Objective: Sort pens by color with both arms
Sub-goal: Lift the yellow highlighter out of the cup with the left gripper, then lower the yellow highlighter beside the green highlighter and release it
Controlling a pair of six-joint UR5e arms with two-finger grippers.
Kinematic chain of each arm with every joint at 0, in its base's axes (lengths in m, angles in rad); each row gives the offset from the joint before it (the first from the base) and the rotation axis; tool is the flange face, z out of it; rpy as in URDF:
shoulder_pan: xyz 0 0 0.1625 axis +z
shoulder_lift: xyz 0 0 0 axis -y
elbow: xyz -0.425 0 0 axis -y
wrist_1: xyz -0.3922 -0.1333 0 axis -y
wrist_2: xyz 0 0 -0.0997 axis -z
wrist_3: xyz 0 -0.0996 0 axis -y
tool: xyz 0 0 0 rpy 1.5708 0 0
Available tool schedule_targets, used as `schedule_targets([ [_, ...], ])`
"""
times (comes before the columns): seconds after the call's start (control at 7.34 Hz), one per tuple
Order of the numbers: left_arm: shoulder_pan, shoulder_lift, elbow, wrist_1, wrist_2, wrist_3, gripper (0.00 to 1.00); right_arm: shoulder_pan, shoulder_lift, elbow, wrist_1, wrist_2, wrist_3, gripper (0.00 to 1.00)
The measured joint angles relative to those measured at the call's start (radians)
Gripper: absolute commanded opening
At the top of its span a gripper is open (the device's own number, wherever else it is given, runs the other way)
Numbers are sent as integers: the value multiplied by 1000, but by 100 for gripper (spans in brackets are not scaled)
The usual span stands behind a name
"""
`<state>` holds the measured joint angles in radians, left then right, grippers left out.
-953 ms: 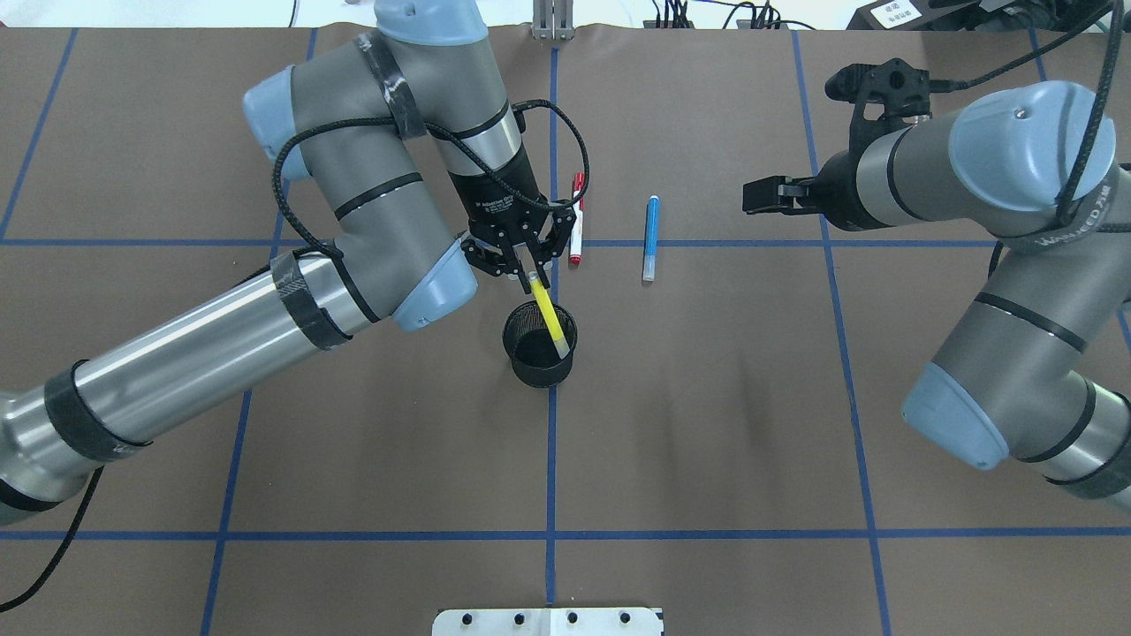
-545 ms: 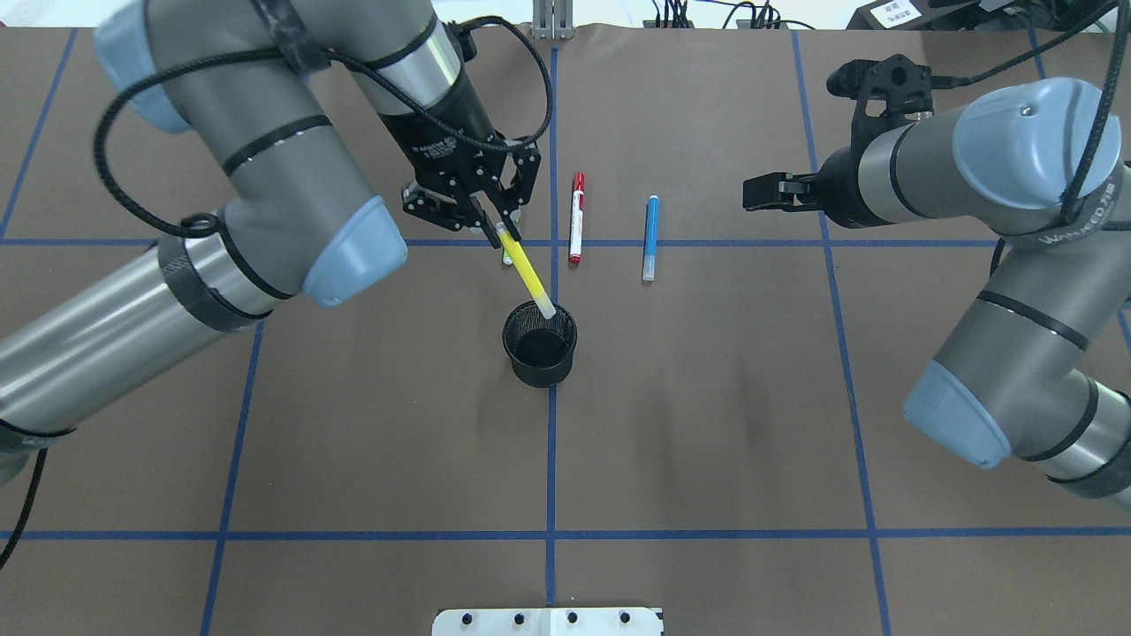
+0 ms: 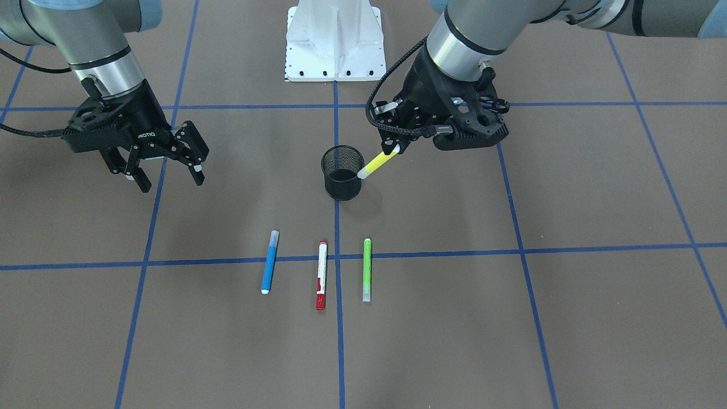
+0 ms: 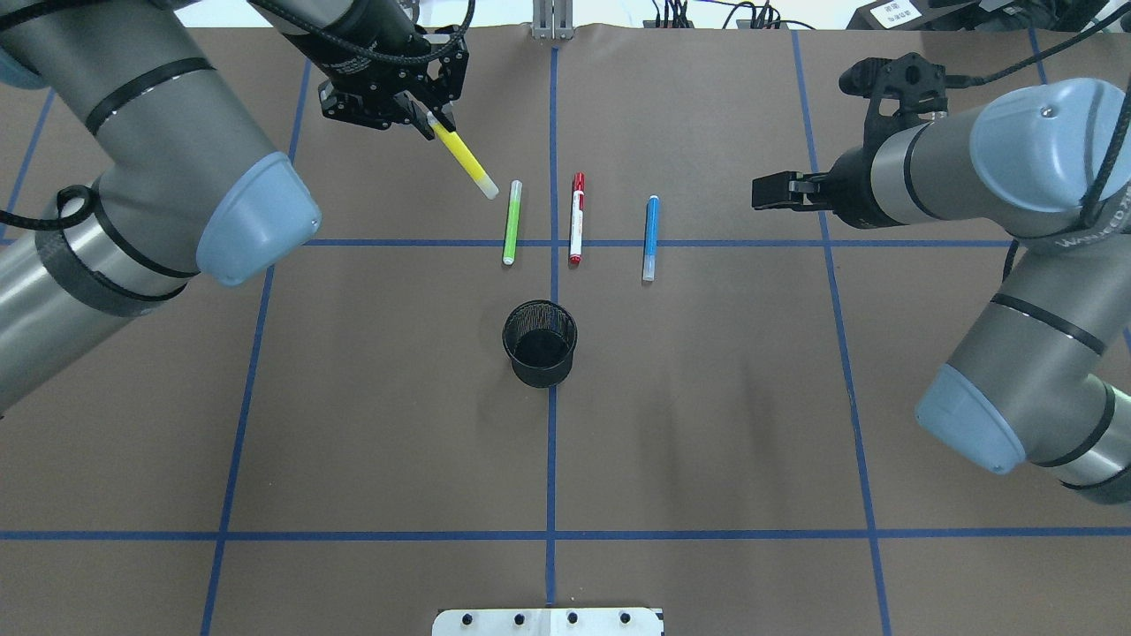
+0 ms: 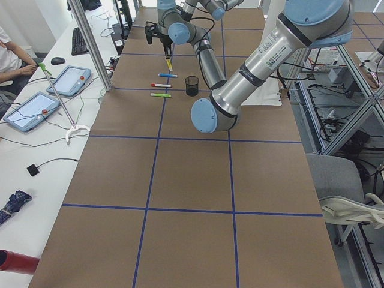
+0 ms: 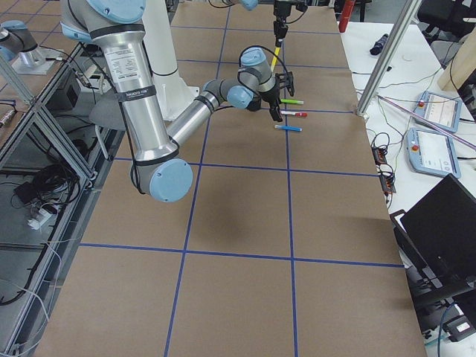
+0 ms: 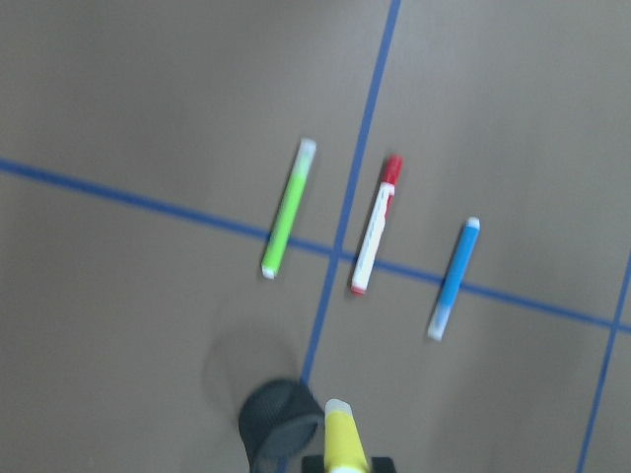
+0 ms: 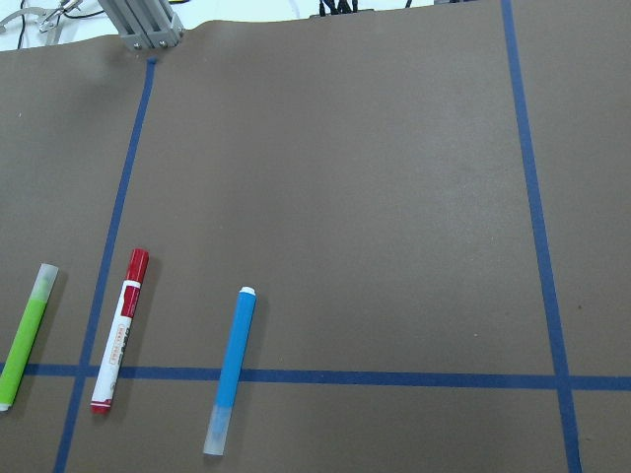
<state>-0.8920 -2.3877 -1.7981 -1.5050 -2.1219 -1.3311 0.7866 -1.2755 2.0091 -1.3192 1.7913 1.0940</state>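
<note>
Brown table (image 4: 707, 424) with a blue tape grid, seen from overhead. At the upper left of the frame, the left gripper (image 4: 430, 117) pinches a yellow pen (image 4: 461, 157) by its top end. That pen hangs clear of the table and slants down towards the centre. Three more pens lie flat near the centre, side by side and apart, each crossing a blue line: green pen (image 4: 510, 223), red pen (image 4: 576, 218), blue pen (image 4: 650, 238), from left to right. A black mesh cup (image 4: 540, 343) stands upright just below them. At the upper right, the right gripper (image 3: 169, 177) hovers with fingers spread, holding nothing.
</note>
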Motion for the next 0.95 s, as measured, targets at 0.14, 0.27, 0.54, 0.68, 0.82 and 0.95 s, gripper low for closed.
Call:
schedule_targets([
  [0.14, 14, 39, -5, -91, 123, -26, 0, 0, -6, 4, 0, -2, 2, 99],
  [0.27, 48, 78, -2, -185, 267, -55, 0, 1, -16, 8, 0, -6, 5, 99],
  [0.54, 159, 120, 13, -309, 610, -78, 0, 4, -45, 18, 0, -11, 9, 99],
  [0.68, 200, 139, 18, -348, 743, -80, 0, 5, -56, 17, 0, -13, 8, 99],
  [0.82, 229, 167, 22, -375, 825, -81, 0, 6, -67, 17, 0, -13, 7, 99],
  [0.95, 259, 195, 34, -407, 910, -96, 0, 7, -75, 16, 0, -13, 5, 99],
])
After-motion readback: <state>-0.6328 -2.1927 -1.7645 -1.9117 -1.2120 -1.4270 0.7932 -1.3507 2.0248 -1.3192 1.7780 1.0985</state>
